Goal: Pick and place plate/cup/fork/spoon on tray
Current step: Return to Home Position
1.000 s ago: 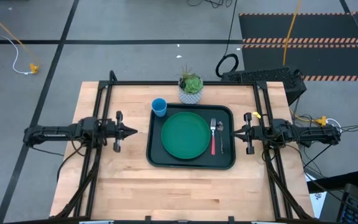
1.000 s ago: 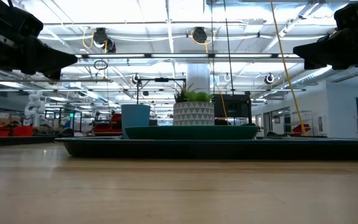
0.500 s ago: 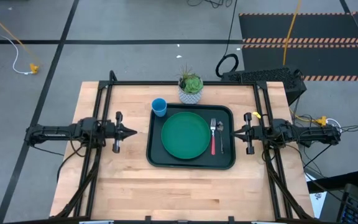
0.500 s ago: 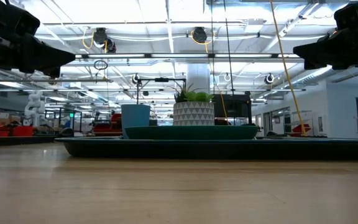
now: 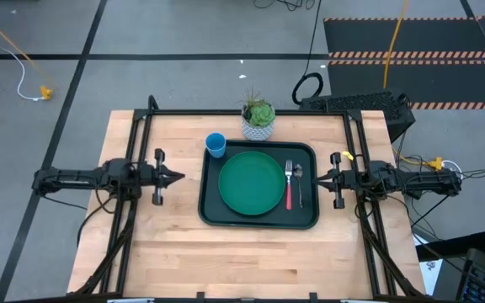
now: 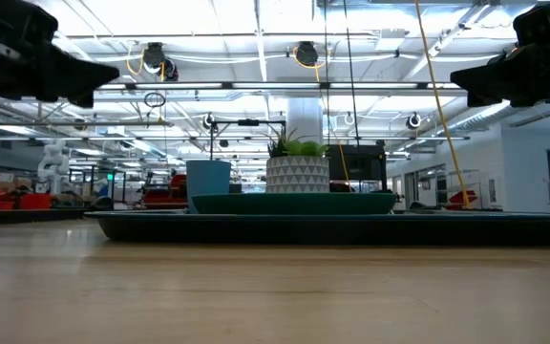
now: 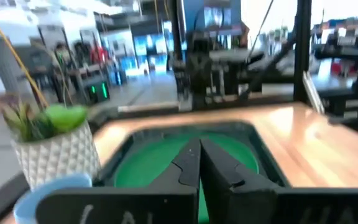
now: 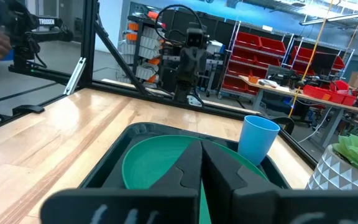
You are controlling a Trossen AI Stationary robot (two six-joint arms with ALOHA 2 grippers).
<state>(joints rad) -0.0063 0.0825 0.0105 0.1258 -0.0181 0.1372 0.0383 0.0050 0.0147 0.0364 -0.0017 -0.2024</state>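
With the fingers of the left gripper [image 5: 178, 177] and right gripper [image 5: 317, 178] seen pressed together, the light, rigid blue cup [image 5: 215, 145], standing on the tray [image 5: 259, 220], is judged best pinched across its thin rim.

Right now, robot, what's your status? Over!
Left gripper and right gripper shut, empty, either side of the tray. Plate, fork, spoon on tray. Cup sits inside the tray's far corner, by the plant pot.

My overhead camera looks down at a slant; my low one sits level at tabletop height. Both wrist cameras face inward, sharing the tray [image 5: 258, 186].
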